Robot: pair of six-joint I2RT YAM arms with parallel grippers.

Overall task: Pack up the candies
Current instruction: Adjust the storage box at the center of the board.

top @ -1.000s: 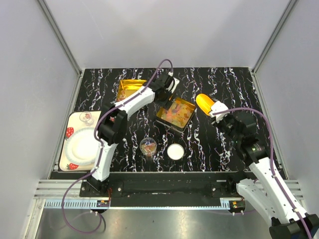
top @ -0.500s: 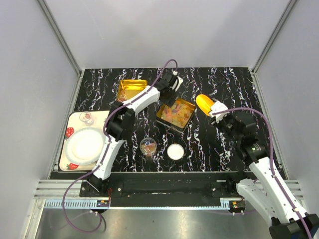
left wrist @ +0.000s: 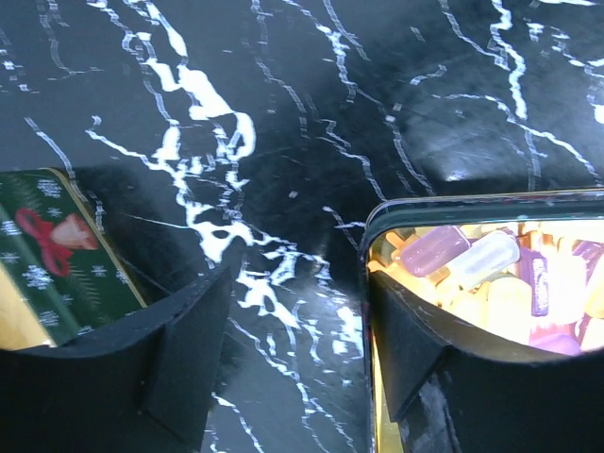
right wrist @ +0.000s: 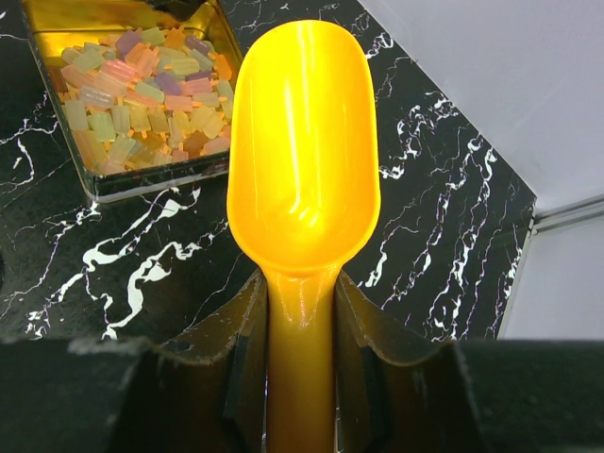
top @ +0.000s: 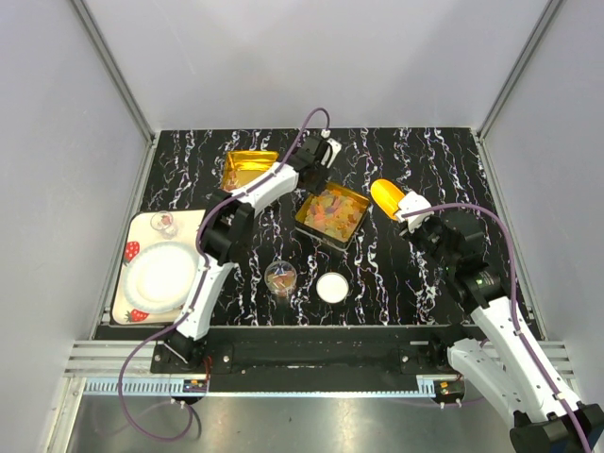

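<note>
Near table (top: 425,274) centre, 1 gold tin (top: 321,235) holds pastel candies (top: 332,212)

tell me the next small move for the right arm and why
Probably swing the scoop left and dip it into the candies. The right gripper has its jaws shut on the handle, the bowl is empty, and the gold tin beside it is full. The left gripper, jaws open, is by the tin's far corner.
</note>
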